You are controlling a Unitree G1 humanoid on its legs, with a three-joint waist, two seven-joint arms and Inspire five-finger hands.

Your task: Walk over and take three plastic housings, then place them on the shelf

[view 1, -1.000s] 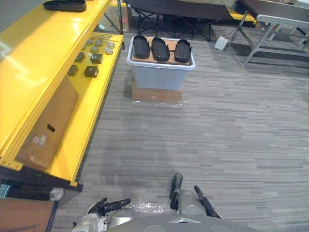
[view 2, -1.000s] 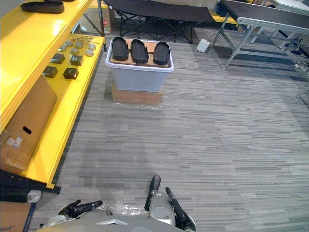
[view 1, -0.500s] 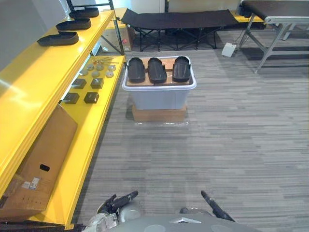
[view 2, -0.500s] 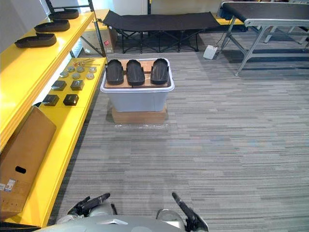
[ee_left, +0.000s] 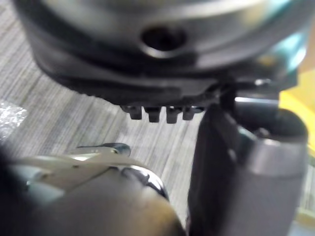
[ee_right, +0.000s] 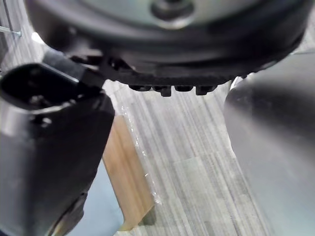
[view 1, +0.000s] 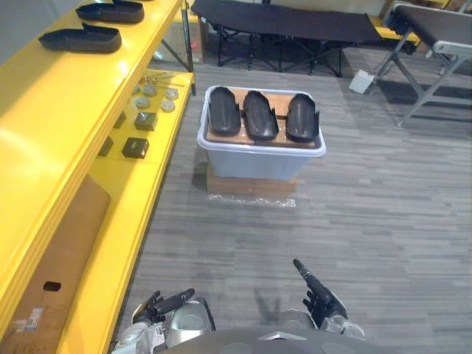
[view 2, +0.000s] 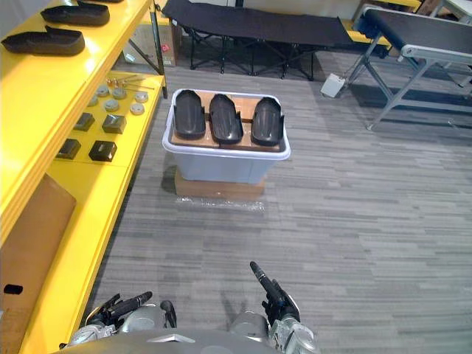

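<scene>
Three black plastic housings (view 1: pixel 223 110) (view 1: pixel 259 114) (view 1: pixel 302 116) lie side by side on a brown board atop a pale grey tub (view 1: pixel 258 158), a few steps ahead on the floor. The same row of housings (view 2: pixel 225 118) appears in the right eye view. Two more black housings (view 1: pixel 80 38) (view 1: pixel 110 11) rest on the top level of the yellow shelf (view 1: pixel 51 125) at the left. My left hand (view 1: pixel 166 302) and right hand (view 1: pixel 317 291) hang low at the near edge, far from the tub. Both are open and hold nothing, with fingers stretched forward.
The tub stands on a flat cardboard box (view 1: pixel 251 184). The shelf's lower level carries small dark blocks (view 1: pixel 136 147), round metal parts (view 1: pixel 151 90) and a large carton (view 1: pixel 51 280). A black folding cot (view 1: pixel 287 26) and a metal-legged table (view 1: pixel 435 37) stand at the back.
The whole picture has shifted as the camera moved; the tub now looks larger and nearer. My right hand shows more, with its fingers pointing forward.
</scene>
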